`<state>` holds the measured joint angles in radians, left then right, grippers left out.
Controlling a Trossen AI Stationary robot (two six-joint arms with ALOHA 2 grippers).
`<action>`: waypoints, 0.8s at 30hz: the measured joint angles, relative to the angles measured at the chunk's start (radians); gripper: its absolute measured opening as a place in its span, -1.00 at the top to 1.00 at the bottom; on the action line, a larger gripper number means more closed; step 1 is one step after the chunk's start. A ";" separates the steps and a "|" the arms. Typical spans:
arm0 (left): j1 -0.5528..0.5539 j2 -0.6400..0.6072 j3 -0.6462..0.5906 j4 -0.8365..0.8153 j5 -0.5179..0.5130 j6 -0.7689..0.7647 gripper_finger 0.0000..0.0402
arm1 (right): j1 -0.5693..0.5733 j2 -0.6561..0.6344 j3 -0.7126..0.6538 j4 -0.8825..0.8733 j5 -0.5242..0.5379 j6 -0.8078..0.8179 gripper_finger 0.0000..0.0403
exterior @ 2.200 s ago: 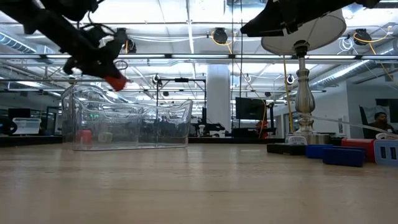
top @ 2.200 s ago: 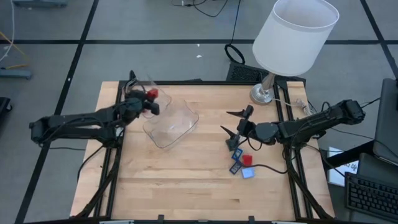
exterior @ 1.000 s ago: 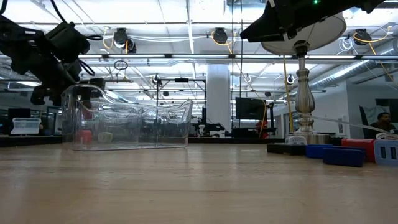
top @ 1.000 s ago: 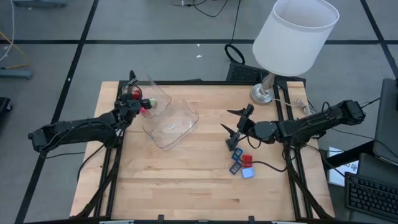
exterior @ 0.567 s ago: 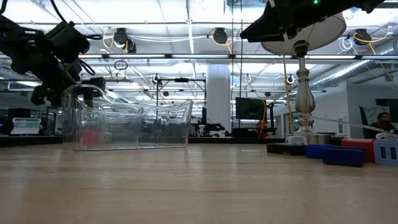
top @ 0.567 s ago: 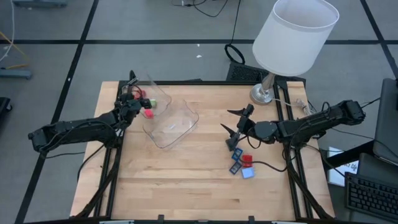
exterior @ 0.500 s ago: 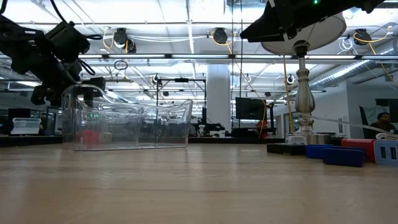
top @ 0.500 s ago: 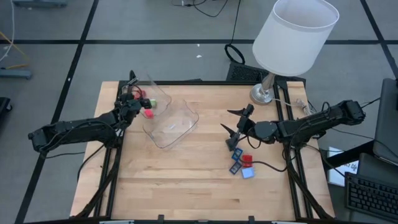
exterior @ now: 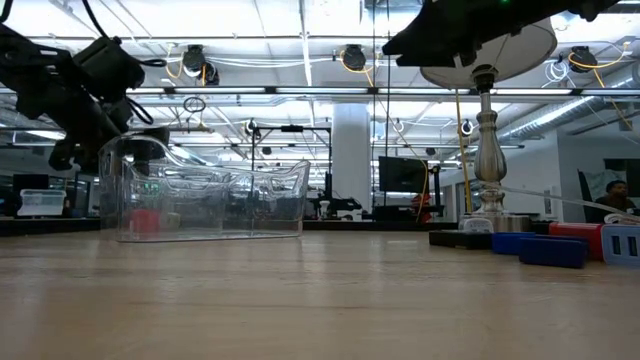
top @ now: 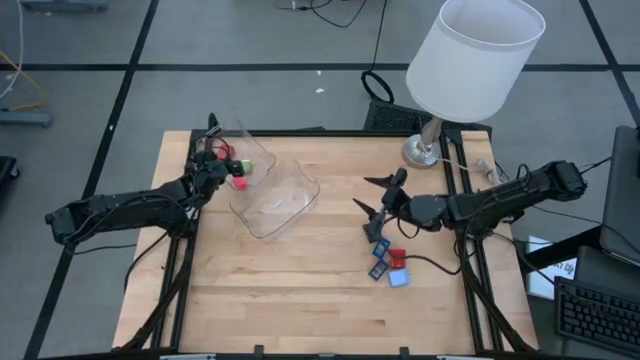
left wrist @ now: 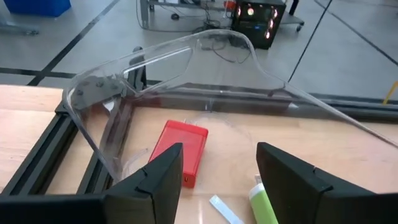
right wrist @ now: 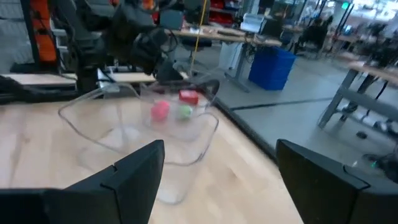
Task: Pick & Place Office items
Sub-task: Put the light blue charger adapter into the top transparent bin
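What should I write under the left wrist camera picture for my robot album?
The left hand hangs open over the clear tub, with a red block lying inside.

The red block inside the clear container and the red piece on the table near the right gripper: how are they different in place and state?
The red block lies inside the clear container, below the open left gripper; the red piece lies on the bare table, among blue pieces. The red block is already delivered; the red piece is not yet picked, near the open right gripper. Both are red, and no gripper holds either.
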<state>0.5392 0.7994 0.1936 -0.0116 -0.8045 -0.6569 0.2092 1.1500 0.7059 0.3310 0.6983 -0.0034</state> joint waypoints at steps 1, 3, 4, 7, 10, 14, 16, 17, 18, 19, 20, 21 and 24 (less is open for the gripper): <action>0.000 0.000 0.000 -0.001 0.004 0.001 0.00 | 0.005 0.000 0.000 -0.013 -0.022 0.018 -0.48; 0.000 0.000 0.000 0.002 0.020 0.032 0.02 | 0.014 -0.001 0.000 -0.032 -0.111 0.033 -0.48; 0.000 0.000 0.000 0.010 0.032 0.059 0.04 | 0.021 -0.001 0.000 -0.037 -0.166 0.036 -0.48; 0.000 0.000 0.000 0.046 0.097 0.149 0.07 | 0.047 -0.012 0.000 -0.009 -0.319 0.032 -0.48; 0.000 -0.004 0.000 0.119 0.209 0.274 0.11 | 0.089 -0.030 0.000 -0.007 -0.387 -0.005 -0.48; 0.000 -0.036 0.000 0.206 0.425 0.364 0.17 | 0.176 -0.062 0.000 -0.086 -0.319 -0.015 -0.47; 0.000 -0.067 0.000 0.230 0.555 0.407 0.22 | 0.225 -0.081 0.000 -0.130 -0.262 0.028 -0.46; 0.000 -0.090 0.000 0.231 0.615 0.420 0.24 | 0.252 -0.093 0.000 -0.158 -0.235 0.054 -0.45; 0.000 -0.114 0.000 0.230 0.676 0.430 0.26 | 0.282 -0.107 0.000 -0.189 -0.210 0.086 -0.44; 0.000 -0.139 0.000 0.221 0.731 0.435 0.28 | 0.311 -0.121 0.000 -0.213 -0.186 0.119 -0.43; 0.000 -0.168 0.000 0.206 0.780 0.436 0.30 | 0.342 -0.134 0.000 -0.241 -0.164 0.153 -0.42; 0.000 -0.202 0.000 0.190 0.824 0.432 0.32 | 0.373 -0.147 0.000 -0.273 -0.145 0.184 -0.41; 0.000 -0.327 0.000 0.144 0.902 0.410 0.38 | 0.455 -0.176 0.000 -0.351 -0.094 0.287 -0.38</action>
<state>0.5388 0.4725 0.1936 0.1324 0.0978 -0.2471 0.6646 0.9743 0.7063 -0.0196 0.6048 0.2834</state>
